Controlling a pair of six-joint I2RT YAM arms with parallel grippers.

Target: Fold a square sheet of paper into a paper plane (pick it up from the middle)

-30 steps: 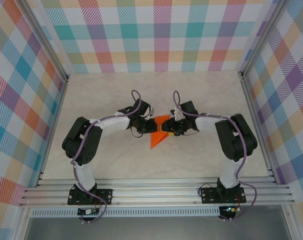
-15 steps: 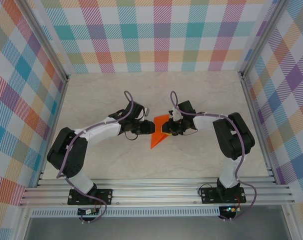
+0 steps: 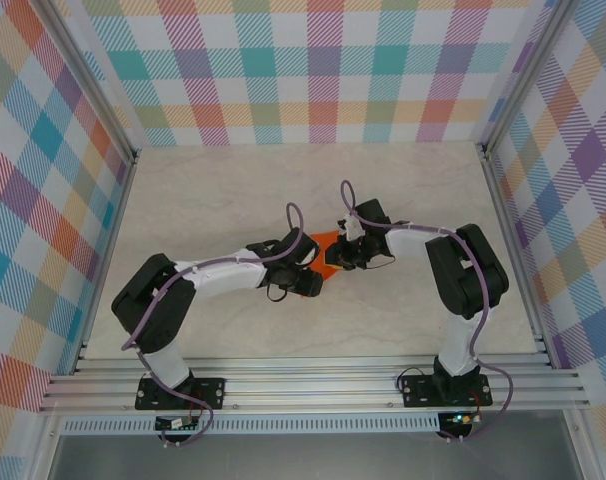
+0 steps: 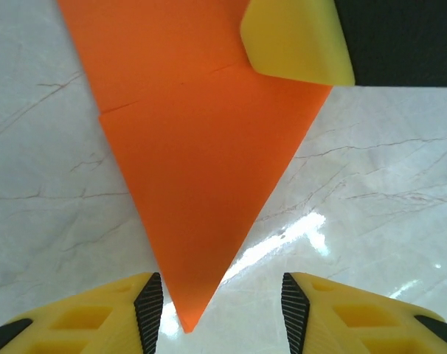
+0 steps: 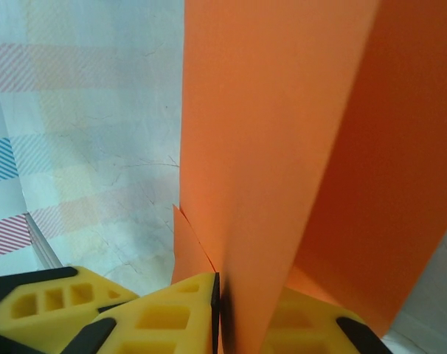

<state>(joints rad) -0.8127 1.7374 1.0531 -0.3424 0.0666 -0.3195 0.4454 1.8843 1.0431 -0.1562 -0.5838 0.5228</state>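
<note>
The left gripper (image 4: 222, 310) has let go and slid to the pointed tip of the orange paper (image 4: 201, 169), jaws spread, while the right gripper (image 5: 217, 313) has clamped onto its raised fold mid-surface (image 4: 54, 184) (a handover, likely for re-creasing).

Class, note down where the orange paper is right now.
In the top view the orange paper sits mid-table between the two arms, clamped on its right by the right pincer, its pointed tip between the open fingers of the left pincer.
</note>
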